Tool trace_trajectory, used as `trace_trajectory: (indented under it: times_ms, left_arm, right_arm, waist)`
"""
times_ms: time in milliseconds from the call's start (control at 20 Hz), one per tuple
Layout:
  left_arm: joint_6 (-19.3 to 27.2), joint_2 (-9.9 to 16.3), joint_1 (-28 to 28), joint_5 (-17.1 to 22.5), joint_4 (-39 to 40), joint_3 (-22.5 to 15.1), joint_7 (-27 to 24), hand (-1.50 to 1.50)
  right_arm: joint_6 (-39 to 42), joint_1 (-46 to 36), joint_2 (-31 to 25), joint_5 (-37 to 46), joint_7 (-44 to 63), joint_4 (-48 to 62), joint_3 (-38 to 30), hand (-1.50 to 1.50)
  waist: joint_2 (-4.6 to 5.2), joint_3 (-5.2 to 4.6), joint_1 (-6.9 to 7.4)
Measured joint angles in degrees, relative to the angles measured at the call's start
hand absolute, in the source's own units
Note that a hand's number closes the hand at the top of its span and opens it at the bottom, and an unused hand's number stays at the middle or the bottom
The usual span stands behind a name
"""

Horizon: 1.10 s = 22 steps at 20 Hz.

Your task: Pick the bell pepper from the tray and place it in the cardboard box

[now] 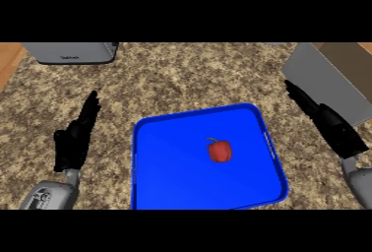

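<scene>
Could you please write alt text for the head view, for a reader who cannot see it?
A red bell pepper lies on a blue tray on a speckled counter. The open left hand is left of the tray, the open right hand right of it, near a cardboard box.

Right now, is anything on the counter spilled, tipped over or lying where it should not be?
Nothing stands out. The red bell pepper lies on the blue tray, right of its middle. Both hands, left hand and right hand, are open beside the tray and touch nothing.
</scene>
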Motion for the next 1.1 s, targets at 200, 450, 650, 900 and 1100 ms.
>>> trace_trajectory:
  times_ms: [200,450,650,900,1100]
  left_arm:
    - [1.14,0.01,1.75,0.44,-0.30,1.97,0.23,0.00]
    - [3.10,-0.68,4.93,1.58,1.71,4.36,0.53,0.00]
    - [3.22,-1.13,5.79,2.59,2.25,5.37,0.54,0.00]
    - [2.97,-1.72,5.44,3.09,3.70,6.15,-0.10,0.00]
    - [2.31,-1.74,5.80,3.17,3.98,6.26,-0.48,0.00]
  right_arm:
    - [-9.73,2.38,3.58,5.77,-0.27,-7.13,-0.28,1.50]
    - [-22.51,5.28,2.40,19.95,0.28,-10.55,-0.96,1.50]
    - [-37.25,12.34,8.87,31.96,0.43,-12.86,1.72,-1.50]
    - [-45.11,23.04,12.09,50.49,6.22,-19.50,6.72,-1.50]
    - [-40.01,29.09,15.14,64.29,16.56,-26.09,9.94,-1.50]
  waist:
    - [0.39,0.33,0.23]
    - [0.06,-0.05,-1.32]
    - [0.31,0.26,-1.43]
    - [0.56,0.30,-1.11]
    - [0.71,0.27,-0.53]
